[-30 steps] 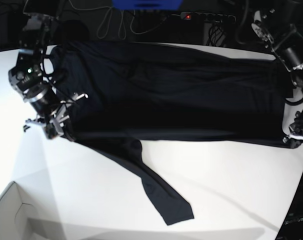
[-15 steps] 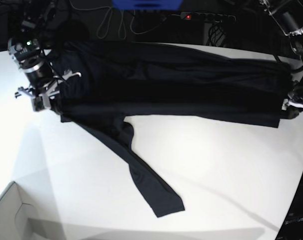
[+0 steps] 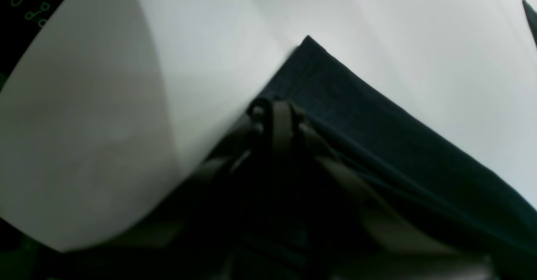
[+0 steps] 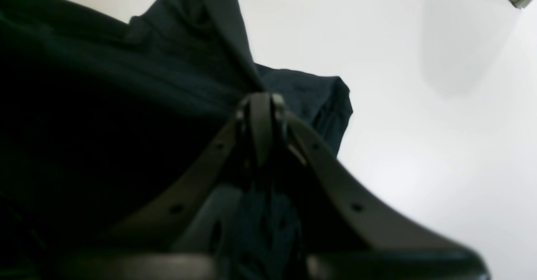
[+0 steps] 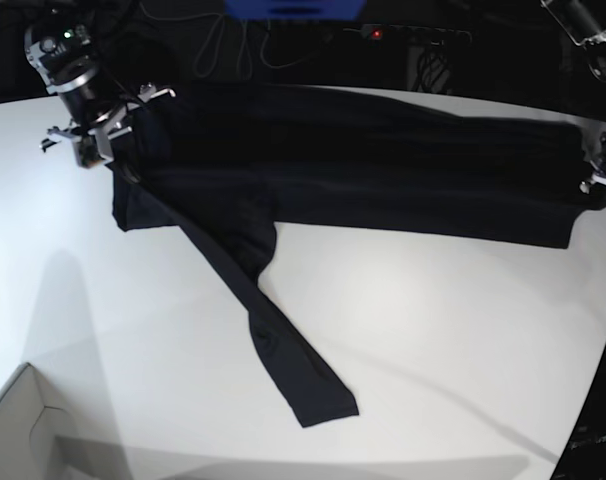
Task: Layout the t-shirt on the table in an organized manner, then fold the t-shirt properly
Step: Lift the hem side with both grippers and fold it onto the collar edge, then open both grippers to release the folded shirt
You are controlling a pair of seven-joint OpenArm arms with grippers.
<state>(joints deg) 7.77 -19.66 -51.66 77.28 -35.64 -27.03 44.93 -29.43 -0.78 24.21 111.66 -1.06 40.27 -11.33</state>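
T-shirt (image 5: 363, 180) stretched along the far edge of the bench (image 5: 433, 330), one part trailing toward the near edge. Its fabric is clamped at one end by the right gripper (image 5: 98, 150) and at the other by the left gripper (image 5: 598, 185).

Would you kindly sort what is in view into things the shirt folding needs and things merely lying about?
Belongs to the job:
- t-shirt
- table
- left claw, shut on the t-shirt
- right claw, shut on the t-shirt

Just lying about:
- white cardboard box
- power strip
- cables
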